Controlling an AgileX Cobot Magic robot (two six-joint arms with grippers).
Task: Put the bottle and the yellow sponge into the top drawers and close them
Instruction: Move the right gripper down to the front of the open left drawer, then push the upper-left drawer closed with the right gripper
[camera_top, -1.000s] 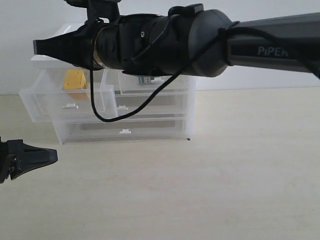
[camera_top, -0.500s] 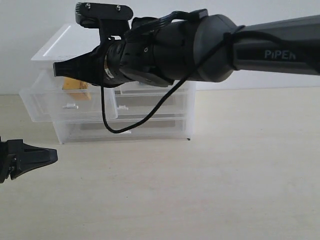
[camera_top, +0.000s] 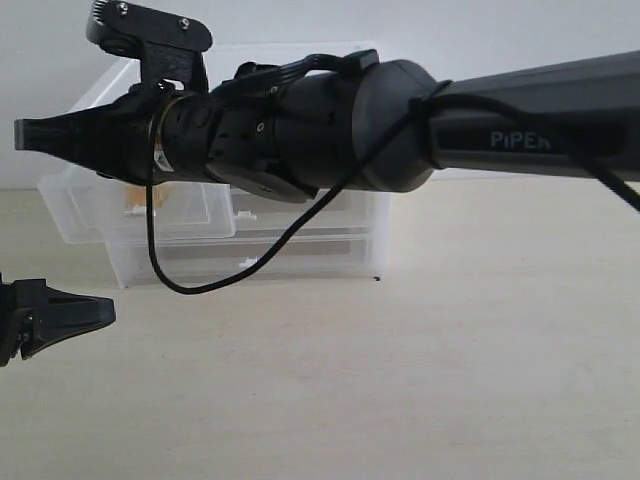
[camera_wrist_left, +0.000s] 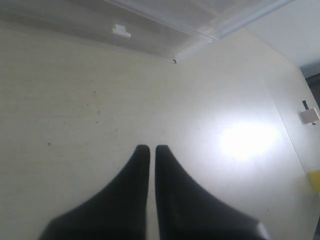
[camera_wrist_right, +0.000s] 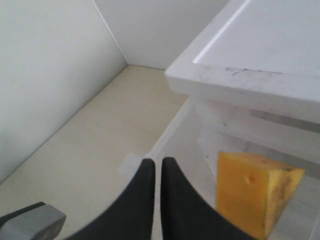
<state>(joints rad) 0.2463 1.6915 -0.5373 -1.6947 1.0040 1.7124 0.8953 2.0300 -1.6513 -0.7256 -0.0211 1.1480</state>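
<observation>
The yellow sponge (camera_wrist_right: 255, 195) stands inside the left of the top drawers (camera_wrist_right: 172, 135), which is pulled out of the translucent cabinet (camera_top: 385, 215). In the exterior view only an orange sliver of the sponge (camera_top: 135, 184) shows under my right arm. My right gripper (camera_wrist_right: 157, 162) is shut and empty, its tips over the drawer's front rim by the tab handle (camera_wrist_right: 131, 162). In the exterior view the right gripper (camera_top: 20, 135) points left past the drawer (camera_top: 85, 215). The left gripper (camera_wrist_left: 149, 148) is shut and empty, low over the table; in the exterior view the left gripper (camera_top: 108, 312) sits at the left edge. The bottle and the right top drawer are hidden behind the arm.
Two full-width drawers sit below, the lowest with its handle (camera_top: 250, 262) (camera_wrist_left: 121, 31) facing the exterior camera. The cabinet's flat lid (camera_wrist_right: 270, 50) is beside my right gripper. A white wall stands close behind. A small white block (camera_wrist_left: 310, 116) and a yellow item (camera_wrist_left: 315, 180) lie far off.
My right arm dropped, then swung left across the cabinet front, so its shut tips now stick out past the open drawer. The left arm has not moved.
</observation>
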